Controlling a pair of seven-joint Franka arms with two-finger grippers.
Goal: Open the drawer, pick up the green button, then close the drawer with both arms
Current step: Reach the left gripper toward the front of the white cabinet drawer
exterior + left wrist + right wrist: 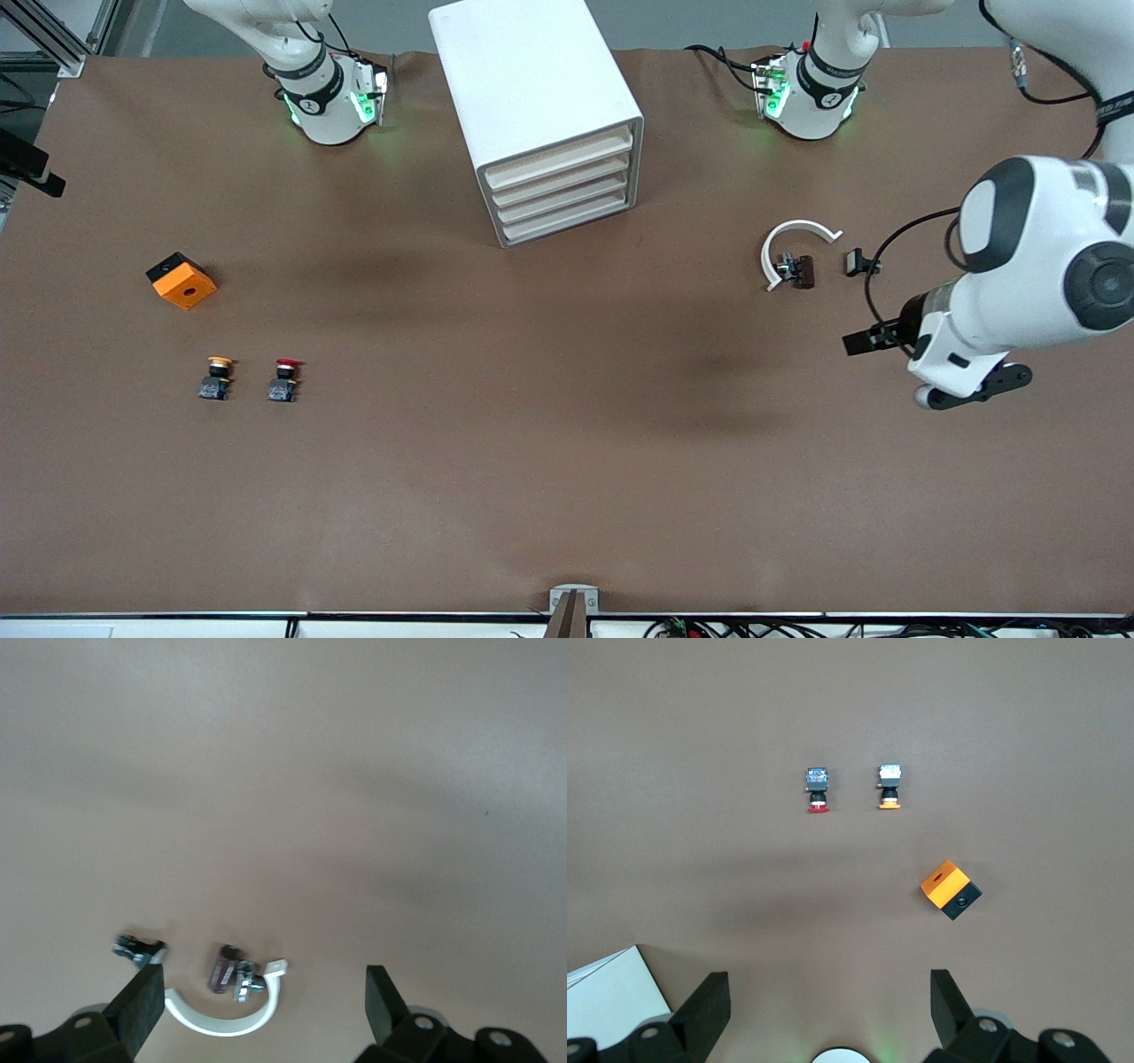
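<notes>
White four-drawer cabinet (542, 115), drawers shut, green button unseen, judged light, rigid, best pinched across its body; left gripper (261, 1010) and right gripper (828, 1010) both spread, empty.

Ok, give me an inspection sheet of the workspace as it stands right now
Surface: brown table.
Job's things: white drawer cabinet with all four drawers shut; green button nothing seen.
Clutter: orange block, orange-capped button and red-capped button toward the right arm's end; white curved clamp with small metal parts toward the left arm's end.
Grippers: left gripper open, over the clamp area; right gripper open, over the table beside the cabinet.
Cables: black cables on the left arm.
Surroundings: metal frame at the edge.
</notes>
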